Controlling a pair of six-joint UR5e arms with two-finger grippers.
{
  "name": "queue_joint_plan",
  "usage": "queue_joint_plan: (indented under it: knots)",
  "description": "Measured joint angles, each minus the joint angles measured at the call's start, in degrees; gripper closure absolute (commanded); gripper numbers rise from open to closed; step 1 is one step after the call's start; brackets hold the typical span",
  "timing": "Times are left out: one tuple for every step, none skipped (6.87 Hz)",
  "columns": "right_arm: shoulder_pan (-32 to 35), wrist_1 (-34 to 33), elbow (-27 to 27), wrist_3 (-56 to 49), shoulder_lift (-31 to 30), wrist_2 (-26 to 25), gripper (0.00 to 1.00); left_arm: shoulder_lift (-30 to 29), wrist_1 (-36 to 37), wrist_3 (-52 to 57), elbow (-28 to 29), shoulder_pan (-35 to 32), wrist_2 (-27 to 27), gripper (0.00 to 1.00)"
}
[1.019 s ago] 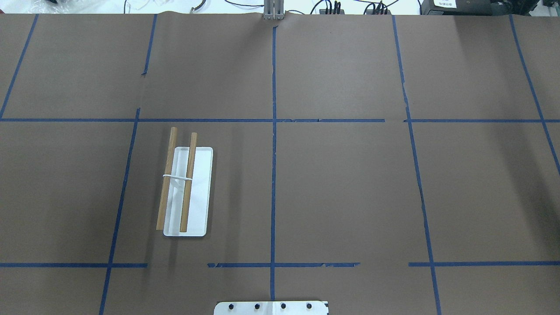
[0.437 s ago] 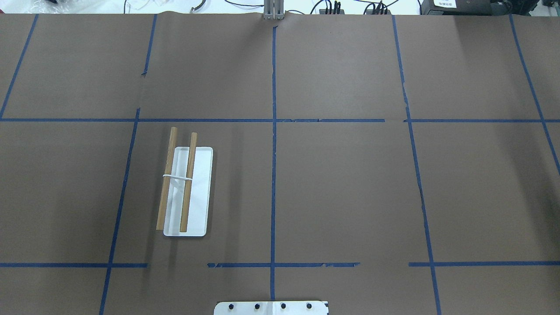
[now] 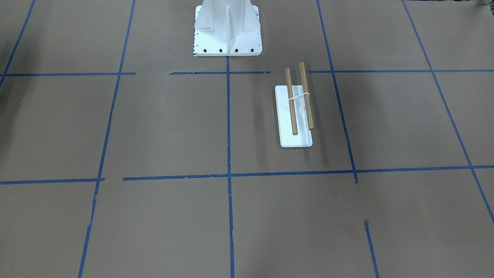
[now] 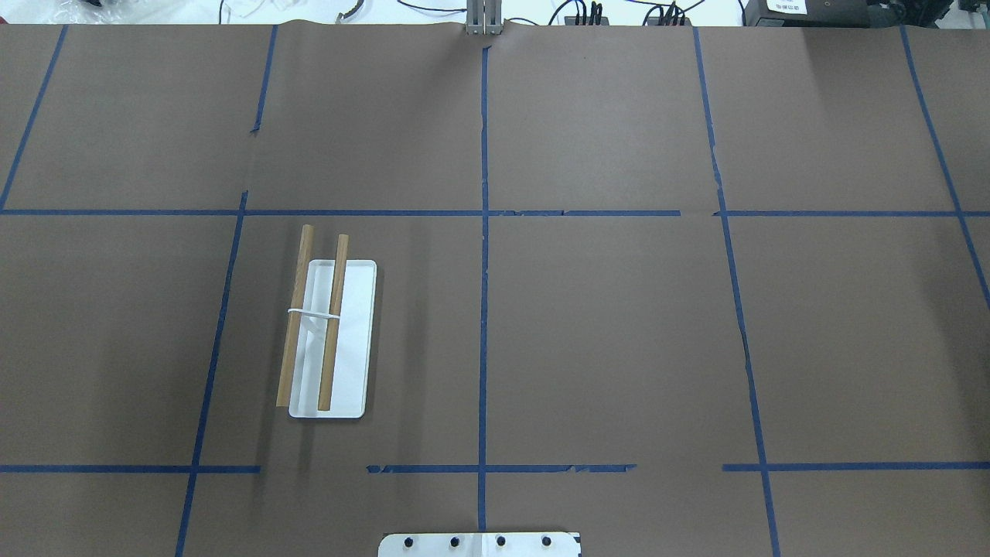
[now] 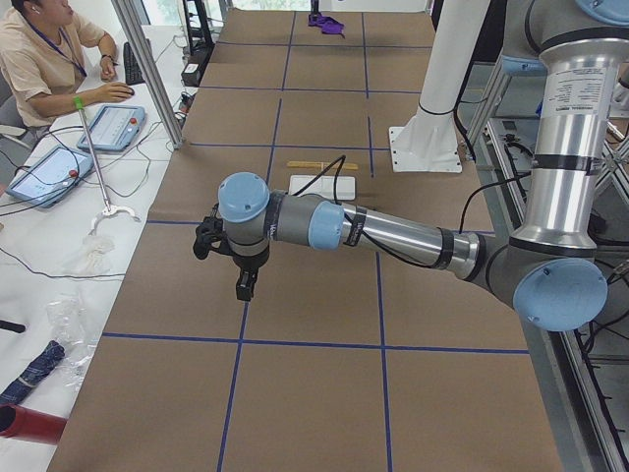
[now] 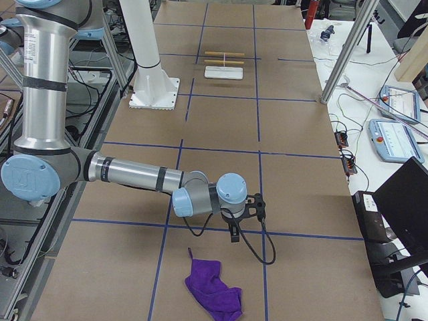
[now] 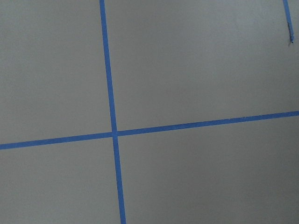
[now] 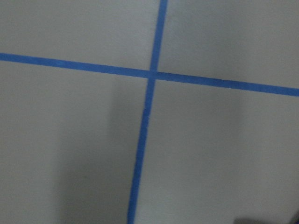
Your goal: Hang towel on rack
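Near our right end effector (image 6: pixel 235 235), the towel (image 6: pixel 214 289) lies crumpled, well apart from the rack (image 4: pixel 333 348). Pickup comes next, we judge: lower onto a fold. Whether that end effector is parted, we cannot tell.

The tabletop (image 4: pixel 619 309) is lit evenly and softly from above in the overhead and front-facing views, where only faint, diffuse shadows are cast beside the rack (image 4: pixel 329 340) and a darker patch is seen along the overhead view's right edge. The two side views are rendered bright and sharp. The left wrist view is kept crisp and evenly lit, whereas the right wrist view is dimmer, slightly blurred, and crossed by vague grey shadows in its lower half.
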Motion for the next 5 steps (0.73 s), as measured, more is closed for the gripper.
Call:
queue_joint_plan:
  knots:
    - [0.8,0.3,-3.4,-3.1,0.1,-2.9,0.19,0.0,-0.9,-0.1,-0.1,0.0,0.0,0.00]
    - [3.0,0.4,-8.5,-9.2,1.6,-4.3,0.21,0.0,-1.4,-0.1,-0.3,0.0,0.0,0.00]
    - [5.3,0.3,-14.2,-15.0,4.0,-4.9,0.26,0.0,-2.2,-0.1,-0.4,0.0,0.0,0.00]
    - [6.9,0.2,-18.7,-18.7,5.7,-5.1,0.31,0.0,-3.5,-0.1,-0.5,0.0,0.0,0.00]
    - [8.1,0.3,-22.2,-20.2,6.6,-5.3,0.38,0.1,-4.3,-0.1,-0.6,0.0,0.0,0.00]
